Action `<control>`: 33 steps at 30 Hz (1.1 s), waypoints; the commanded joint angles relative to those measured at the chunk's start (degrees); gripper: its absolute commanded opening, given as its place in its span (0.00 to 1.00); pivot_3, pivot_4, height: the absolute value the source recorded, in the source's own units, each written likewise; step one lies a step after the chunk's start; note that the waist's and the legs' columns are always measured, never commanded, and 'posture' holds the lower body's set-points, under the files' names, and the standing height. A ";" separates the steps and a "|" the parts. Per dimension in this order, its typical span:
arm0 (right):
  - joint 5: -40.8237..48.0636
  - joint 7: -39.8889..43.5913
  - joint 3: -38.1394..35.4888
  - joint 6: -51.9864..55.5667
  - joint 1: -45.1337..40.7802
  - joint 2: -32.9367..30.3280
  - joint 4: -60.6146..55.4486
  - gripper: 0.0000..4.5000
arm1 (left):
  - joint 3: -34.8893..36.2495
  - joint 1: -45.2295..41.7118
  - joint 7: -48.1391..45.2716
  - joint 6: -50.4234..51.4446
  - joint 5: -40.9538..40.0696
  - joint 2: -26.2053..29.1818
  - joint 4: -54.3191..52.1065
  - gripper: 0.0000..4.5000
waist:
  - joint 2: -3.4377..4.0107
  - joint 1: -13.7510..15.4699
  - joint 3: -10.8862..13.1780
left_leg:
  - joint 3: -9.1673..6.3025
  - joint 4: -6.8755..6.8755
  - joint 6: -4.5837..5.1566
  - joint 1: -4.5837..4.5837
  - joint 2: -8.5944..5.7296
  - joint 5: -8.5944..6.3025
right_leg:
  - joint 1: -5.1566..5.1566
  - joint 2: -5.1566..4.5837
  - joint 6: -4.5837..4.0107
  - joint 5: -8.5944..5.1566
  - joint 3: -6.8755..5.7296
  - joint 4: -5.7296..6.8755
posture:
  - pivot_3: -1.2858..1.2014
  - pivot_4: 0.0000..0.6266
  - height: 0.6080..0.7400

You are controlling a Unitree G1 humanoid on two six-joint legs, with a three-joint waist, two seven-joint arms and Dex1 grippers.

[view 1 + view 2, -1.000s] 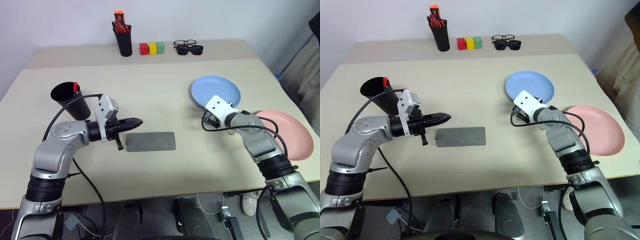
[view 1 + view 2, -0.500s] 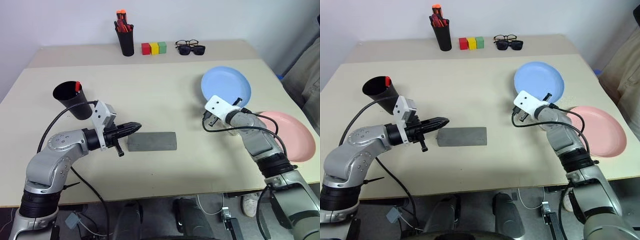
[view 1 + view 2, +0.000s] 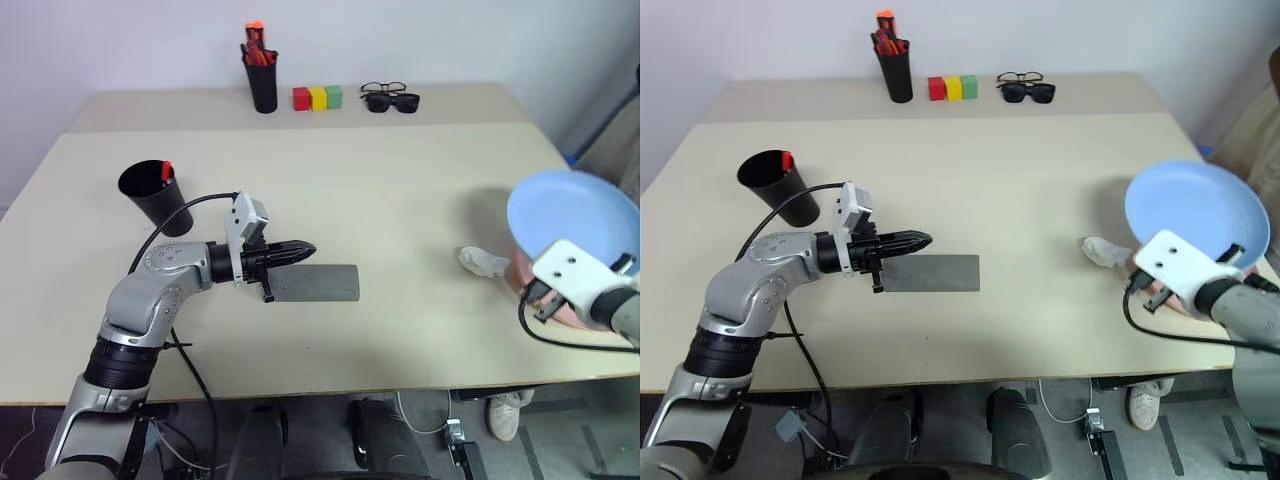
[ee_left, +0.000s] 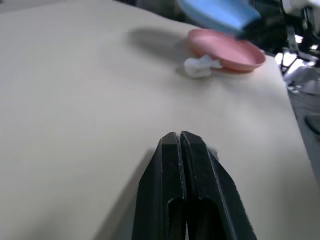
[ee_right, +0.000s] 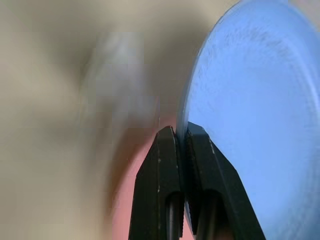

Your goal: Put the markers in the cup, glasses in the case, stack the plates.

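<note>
Leftmost, the cup (image 3: 155, 196) is standing upright with a red marker (image 3: 166, 171) poking over its rim. Next, my left gripper (image 3: 303, 249) is hovering level with its fingers pressed together on nothing, tip just above the closed case's (image 3: 313, 283) near end, probably bracing it. Farther right, a crumpled white scrap (image 3: 483, 261) is lying beside the pink plate (image 4: 227, 50). My right gripper (image 5: 181, 134) is pinching the blue plate (image 3: 572, 217) by its rim, carrying it above the pink one for stacking.

Silver arms, black cables, white wrist-boxes
</note>
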 commanded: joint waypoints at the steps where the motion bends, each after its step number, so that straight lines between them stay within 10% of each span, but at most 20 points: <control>1: 0.12 -0.44 -2.71 0.31 0.24 -0.29 -1.23 0.32 | -0.65 -0.46 -0.87 -2.17 0.82 -0.34 -0.22 0.00 | 0.02 -0.72 -0.01 | 0.00 0.00 0.00 0.02 0.00 0.00 | 0.01 0.00 0.00 0.00 0.00 0.01 | 0.52 0.24 1.00; 5: 1.66 -1.52 1.58 -1.55 -4.28 0.78 -1.24 0.79 | 0.44 0.76 0.31 -1.23 0.31 -0.26 -2.08 0.00 | 0.03 -0.77 -0.01 | -0.03 -0.01 0.00 0.05 0.03 0.00 | 0.01 0.05 -0.01 -0.01 0.00 0.05 | 0.52 0.24 1.00; 22: -4.67 -11.18 22.58 -8.14 -21.82 6.11 22.38 0.79 | 4.74 7.25 6.07 2.40 -1.78 1.89 -10.11 0.00 | 0.02 -0.18 -0.02 | -0.06 0.12 0.01 -0.03 0.00 -0.01 | 0.10 -0.03 0.04 -0.03 -0.04 0.00 | 0.52 0.24 1.00; 29: -4.39 -12.83 21.38 -8.72 -23.00 6.53 21.28 0.05 | 4.15 7.15 6.49 2.37 -2.07 1.68 -9.66 0.00 | 0.03 -0.18 -0.01 | -0.06 0.16 0.02 -0.01 -0.01 -0.01 | 0.15 -0.04 0.04 -0.03 -0.04 -0.01 | 0.52 0.24 1.00; 33: -5.31 -12.89 19.11 -7.79 -22.16 4.73 16.03 0.01 | 3.55 6.27 6.06 1.89 -1.67 1.37 -8.13 0.00 | 0.06 -0.43 0.00 | -0.06 0.16 0.02 0.00 0.00 -0.02 | 0.15 -0.02 0.04 -0.03 -0.04 0.01 | 0.52 0.24 1.00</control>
